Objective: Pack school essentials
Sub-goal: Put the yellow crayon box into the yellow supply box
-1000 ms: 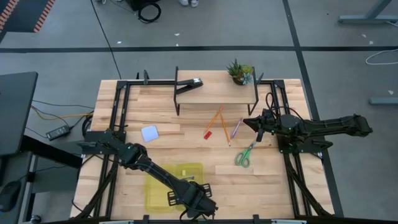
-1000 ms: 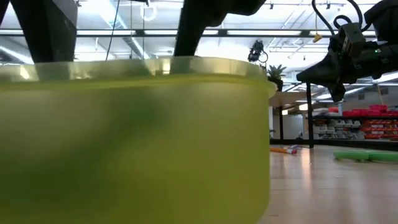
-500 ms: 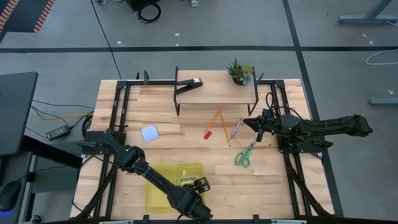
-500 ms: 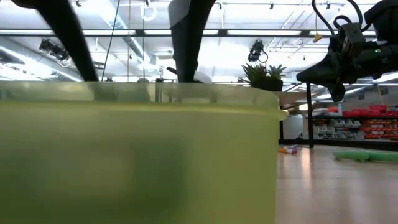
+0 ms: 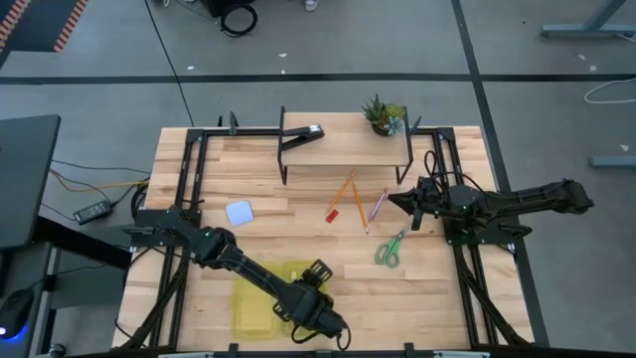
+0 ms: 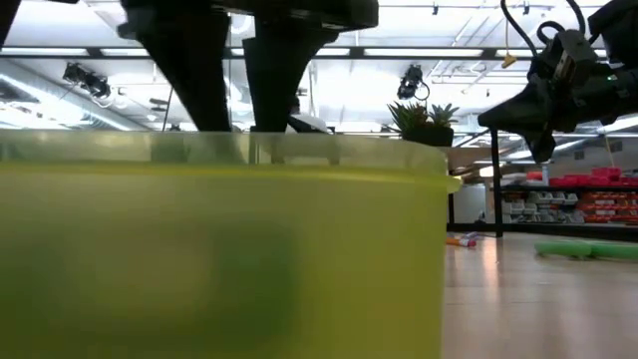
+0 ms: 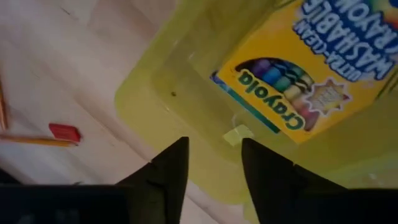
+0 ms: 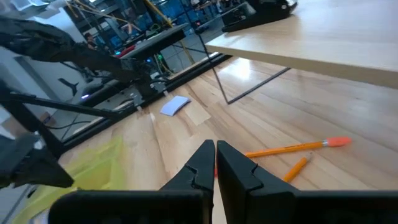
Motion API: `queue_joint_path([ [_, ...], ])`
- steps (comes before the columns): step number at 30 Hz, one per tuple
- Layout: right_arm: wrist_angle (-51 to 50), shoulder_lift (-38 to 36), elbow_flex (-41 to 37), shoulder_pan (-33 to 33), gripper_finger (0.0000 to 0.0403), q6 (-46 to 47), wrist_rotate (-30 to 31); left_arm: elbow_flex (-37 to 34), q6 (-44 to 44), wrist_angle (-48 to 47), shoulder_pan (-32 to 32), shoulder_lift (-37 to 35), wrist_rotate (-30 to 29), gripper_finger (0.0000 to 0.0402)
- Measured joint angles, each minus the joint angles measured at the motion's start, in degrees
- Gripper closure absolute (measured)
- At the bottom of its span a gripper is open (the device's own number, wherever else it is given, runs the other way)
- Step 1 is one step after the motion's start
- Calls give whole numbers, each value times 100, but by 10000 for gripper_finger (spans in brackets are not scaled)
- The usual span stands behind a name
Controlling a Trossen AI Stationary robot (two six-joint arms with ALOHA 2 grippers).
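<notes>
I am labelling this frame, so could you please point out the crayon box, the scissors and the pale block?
Yellow cardboard crayon box (image 7: 298, 87): left wrist view, printed front face.
Green-handled scissors (image 5: 389, 250): high view, near the handles.
Pale bluish-white block (image 5: 239, 213): high view, top face.

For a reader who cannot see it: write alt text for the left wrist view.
The left gripper, its two dark fingers apart with nothing between them, hangs over the rim of a translucent yellow-green bin that holds a Crayola crayon box. Beyond the bin, a short red piece and an orange pencil lie on the wooden table.
</notes>
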Motion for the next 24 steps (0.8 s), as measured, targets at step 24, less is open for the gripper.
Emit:
queue_joint_path([
  [24, 1022, -4, 7, 234, 380, -1451, 4, -3495, 358, 3274, 448, -2562, 498, 351],
])
